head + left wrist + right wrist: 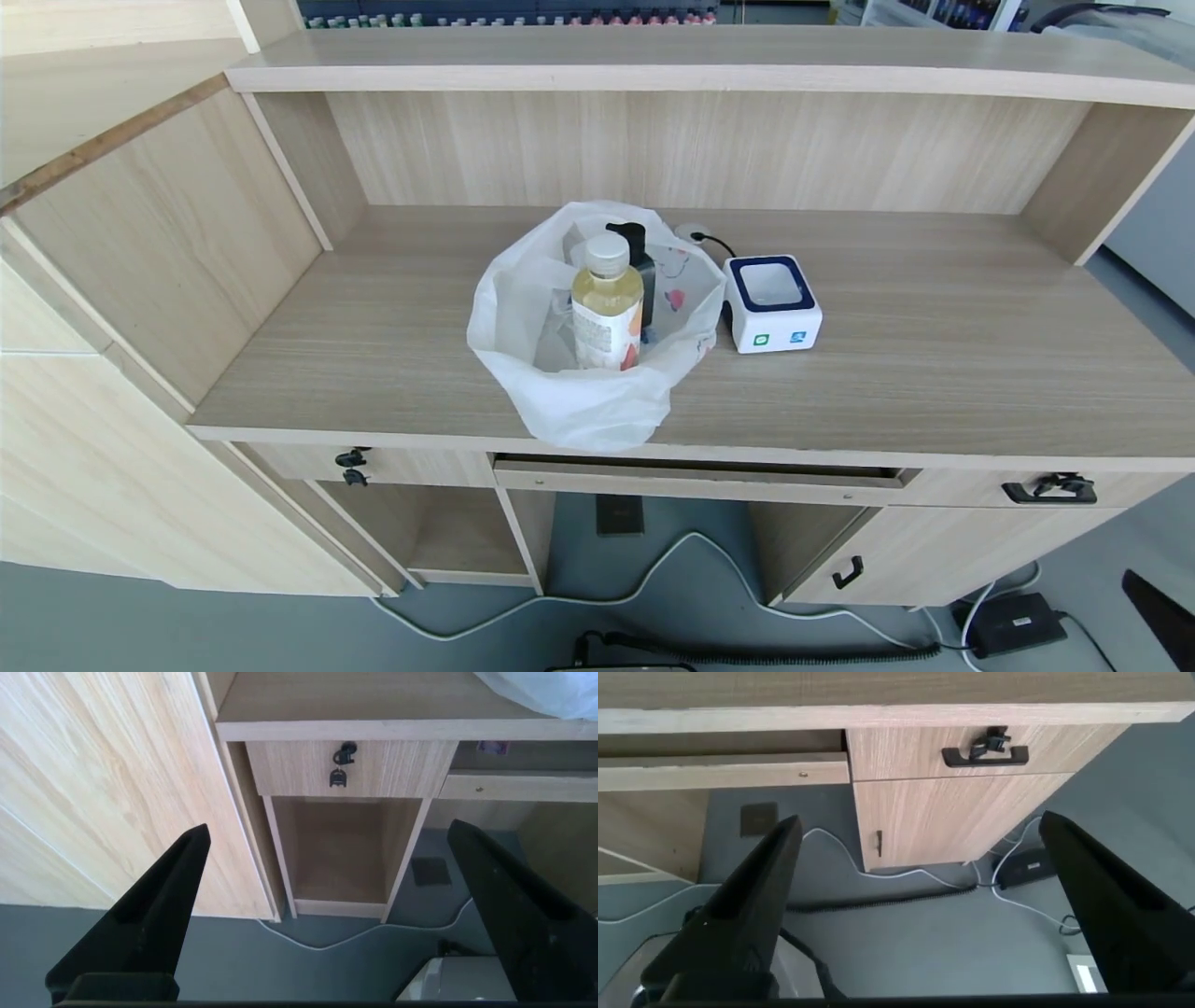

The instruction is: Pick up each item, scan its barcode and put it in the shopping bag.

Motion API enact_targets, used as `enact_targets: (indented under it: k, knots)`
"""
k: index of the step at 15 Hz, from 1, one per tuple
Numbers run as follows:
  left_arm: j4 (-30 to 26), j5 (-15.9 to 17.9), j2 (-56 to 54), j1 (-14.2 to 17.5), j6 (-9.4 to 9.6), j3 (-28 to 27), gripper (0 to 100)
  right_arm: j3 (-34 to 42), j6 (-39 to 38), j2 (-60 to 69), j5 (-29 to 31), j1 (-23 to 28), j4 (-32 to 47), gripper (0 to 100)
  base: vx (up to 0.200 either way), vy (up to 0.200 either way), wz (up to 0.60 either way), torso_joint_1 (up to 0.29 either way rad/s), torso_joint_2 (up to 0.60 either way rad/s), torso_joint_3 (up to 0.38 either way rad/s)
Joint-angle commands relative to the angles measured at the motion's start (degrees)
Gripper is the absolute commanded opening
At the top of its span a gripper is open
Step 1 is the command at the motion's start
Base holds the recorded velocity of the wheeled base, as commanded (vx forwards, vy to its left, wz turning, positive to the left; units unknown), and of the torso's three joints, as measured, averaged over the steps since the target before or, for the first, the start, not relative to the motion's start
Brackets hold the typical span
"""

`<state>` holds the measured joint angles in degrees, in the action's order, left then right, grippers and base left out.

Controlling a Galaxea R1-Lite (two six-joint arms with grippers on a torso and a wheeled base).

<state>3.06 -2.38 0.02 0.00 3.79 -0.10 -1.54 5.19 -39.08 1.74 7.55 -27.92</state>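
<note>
A white plastic shopping bag [560, 392] stands open on the wooden counter [934, 355]. Inside it a bottle of yellow drink with a white cap [607, 303] stands upright, and a dark pump bottle [639, 252] is behind it. A white barcode scanner with a dark blue rim [773, 303] sits just right of the bag. My left gripper [332, 919] is open, low in front of the counter's left drawer. My right gripper [924, 915] is open too, below the counter's front edge near the right drawer. The bag [551, 691] stands close to the counter's front edge.
A raised shelf and back panel [691, 149] close off the counter's far side, with a side wall [168, 243] at the left. A drawer handle [985, 751] and a key in a lock [341, 765] face me. Cables [653, 579] and a power brick [1013, 623] lie on the floor.
</note>
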Motion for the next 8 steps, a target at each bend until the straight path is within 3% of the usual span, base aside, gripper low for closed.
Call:
enact_targets:
  k: [1, 3, 8]
  knots:
    - [0.0, 0.0, 0.0, 0.0, -0.01, 0.0, 100, 1.5, -0.2, 17.4, 2.0, -2.8, 13.1, 100, 0.0, 0.0, 0.0, 0.0, 0.0, 0.0]
    - [0.0, 0.0, 0.0, 0.0, -0.01, 0.0, 100, 1.5, -0.8, 30.9, 2.0, -2.6, 25.4, 100, 0.0, 0.0, 0.0, 0.0, 0.0, 0.0]
    - [0.0, 0.0, 0.0, 0.0, -0.01, 0.0, 100, 1.4, -5.8, 38.6, 2.2, -8.3, 28.0, 100, 0.0, 0.0, 0.0, 0.0, 0.0, 0.0]
